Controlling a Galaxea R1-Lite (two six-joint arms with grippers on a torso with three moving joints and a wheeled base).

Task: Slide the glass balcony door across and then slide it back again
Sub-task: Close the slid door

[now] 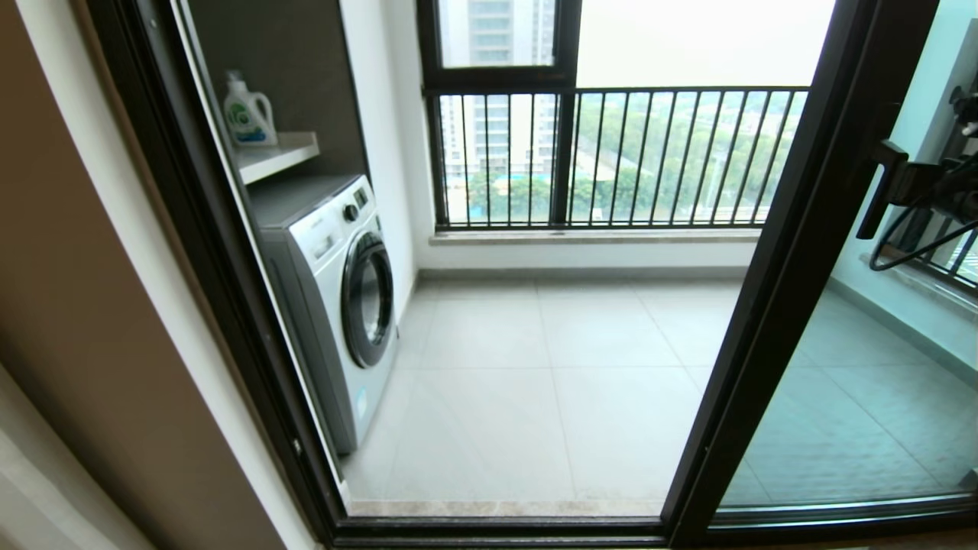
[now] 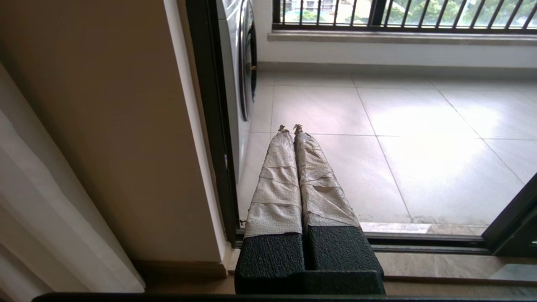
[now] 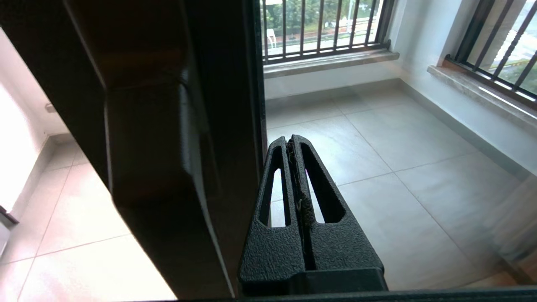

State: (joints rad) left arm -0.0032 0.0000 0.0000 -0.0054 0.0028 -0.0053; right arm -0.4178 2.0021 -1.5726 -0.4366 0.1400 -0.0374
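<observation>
Right now the glass balcony door [image 1: 795,252] stands pulled well over to the right of the opening, its black upright slanting down from the top right of the head view to the floor track, so the way onto the balcony lies open between it and the washing machine [image 1: 344,298]. Its short bar handle [image 1: 879,191] sits on the upright's right-hand face, and the right gripper [image 3: 295,144] is just beside that upright, at about the handle's level; the fingers are pressed together with nothing between them, resting close against the frame rather than clasping the bar. I judge the door is at or near the end of one slide, though I cannot tell from here which of the two passes this is. If it is the first, the next move calls for a steady sideways push along the track toward the washing machine, with the closed fingers kept flat on the upright or hooked behind the handle so they do not slip off the smooth metal. Farther from the door, the left gripper [image 2: 290,131] idles low by the left jamb [image 2: 209,126], its taped fingers [image 2: 279,176] closed on nothing, pointing out over the floor tiles [image 2: 398,138].
</observation>
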